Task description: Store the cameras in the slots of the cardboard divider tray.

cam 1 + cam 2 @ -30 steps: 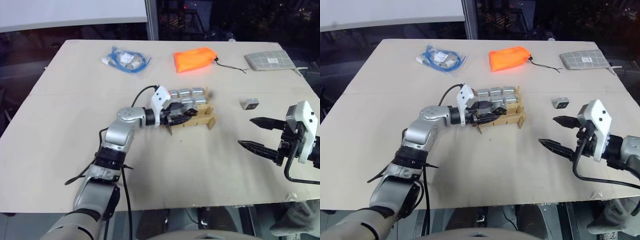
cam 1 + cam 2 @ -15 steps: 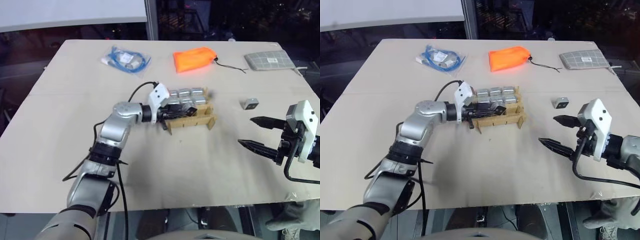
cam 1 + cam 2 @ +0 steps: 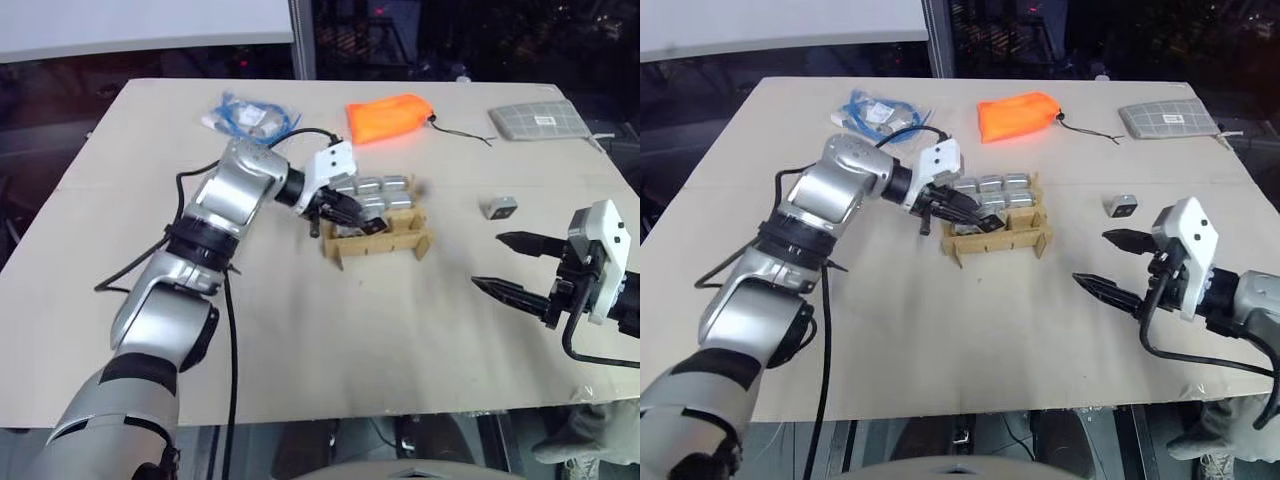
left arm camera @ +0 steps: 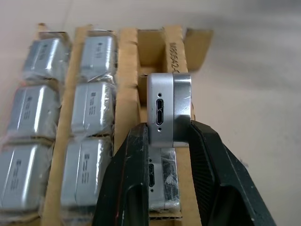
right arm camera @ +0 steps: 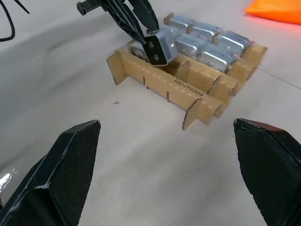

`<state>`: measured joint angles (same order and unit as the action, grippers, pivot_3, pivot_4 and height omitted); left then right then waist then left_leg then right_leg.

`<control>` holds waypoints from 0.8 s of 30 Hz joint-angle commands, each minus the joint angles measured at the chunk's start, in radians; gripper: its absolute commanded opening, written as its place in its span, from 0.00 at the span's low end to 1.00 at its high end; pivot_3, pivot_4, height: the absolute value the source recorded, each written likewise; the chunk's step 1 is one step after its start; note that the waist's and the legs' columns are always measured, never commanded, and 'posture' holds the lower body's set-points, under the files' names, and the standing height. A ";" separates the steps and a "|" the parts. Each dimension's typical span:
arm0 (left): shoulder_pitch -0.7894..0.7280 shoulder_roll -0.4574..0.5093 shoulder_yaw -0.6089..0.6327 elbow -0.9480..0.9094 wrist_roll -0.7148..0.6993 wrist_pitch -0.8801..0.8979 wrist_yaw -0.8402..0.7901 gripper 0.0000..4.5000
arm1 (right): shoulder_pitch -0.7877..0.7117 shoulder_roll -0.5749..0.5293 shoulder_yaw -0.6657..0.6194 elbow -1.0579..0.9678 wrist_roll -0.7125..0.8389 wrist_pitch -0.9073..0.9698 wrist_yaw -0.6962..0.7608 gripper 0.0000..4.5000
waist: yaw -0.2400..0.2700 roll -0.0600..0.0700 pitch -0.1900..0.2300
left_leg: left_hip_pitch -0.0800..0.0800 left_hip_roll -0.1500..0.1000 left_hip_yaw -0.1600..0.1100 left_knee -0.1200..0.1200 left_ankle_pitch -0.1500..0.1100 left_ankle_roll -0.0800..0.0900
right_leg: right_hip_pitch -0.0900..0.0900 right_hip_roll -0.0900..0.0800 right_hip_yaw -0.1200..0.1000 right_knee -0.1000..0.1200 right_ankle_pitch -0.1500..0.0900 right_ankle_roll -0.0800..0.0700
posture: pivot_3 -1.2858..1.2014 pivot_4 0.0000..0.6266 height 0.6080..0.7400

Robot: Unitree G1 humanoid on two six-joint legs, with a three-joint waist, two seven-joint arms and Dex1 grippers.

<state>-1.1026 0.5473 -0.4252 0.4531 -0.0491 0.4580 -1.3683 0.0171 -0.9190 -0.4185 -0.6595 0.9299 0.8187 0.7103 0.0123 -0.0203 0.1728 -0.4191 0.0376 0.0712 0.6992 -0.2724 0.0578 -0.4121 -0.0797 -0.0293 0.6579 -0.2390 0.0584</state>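
Most of the job looks done: six wrapped cameras [image 4: 61,117] fill two rows of the cardboard divider tray [image 3: 385,240] in the middle of the table, and one more sits in the near row. The left gripper [image 4: 167,162] is squeezing a bare camera [image 4: 169,108] by its two flat sides just above that near row, its plug hole facing the wrist camera and its dark lens face pointing toward 6 o'clock in the head views. One last camera [image 3: 498,208] waits on the table at 3 o'clock from the tray, and the right gripper [image 3: 500,262] hangs wide open and empty near it.
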 commanded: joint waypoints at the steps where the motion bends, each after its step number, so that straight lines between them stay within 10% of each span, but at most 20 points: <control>1: -0.072 -0.009 -0.042 0.080 0.081 -0.082 -0.015 0.14 | 0.003 -0.001 -0.028 -0.039 0.007 -0.018 -0.004 1.00 | 0.001 0.000 0.000 | 0.000 0.000 0.000 0.000 0.000 0.000 | 0.000 0.000 0.000 0.000 0.000 0.000 | 0.52 0.24 1.00; 23: -0.191 -0.121 -0.081 0.301 0.239 -0.256 0.005 0.14 | 0.031 -0.018 -0.034 -0.040 -0.005 -0.016 0.001 1.00 | 0.003 0.000 0.000 | 0.000 0.000 0.000 0.002 0.000 0.000 | 0.000 -0.001 0.001 0.003 0.000 0.000 | 0.52 0.24 1.00; 24: -0.189 -0.119 -0.081 0.298 0.241 -0.258 0.003 0.25 | 0.028 -0.018 -0.031 -0.040 -0.005 -0.016 0.002 1.00 | 0.005 0.000 0.000 | 0.000 0.000 0.000 0.002 0.000 0.000 | 0.000 -0.001 0.000 0.003 0.000 0.000 | 0.52 0.24 1.00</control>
<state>-1.2807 0.4253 -0.5157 0.7518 0.1511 0.2101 -1.4177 0.0527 -0.9252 -0.4198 -0.6871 0.9205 0.8176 0.7088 0.0174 -0.0205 0.1726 -0.4187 0.0377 0.0711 0.7019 -0.2726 0.0582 -0.4115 -0.0806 -0.0289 0.6608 -0.2389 0.0582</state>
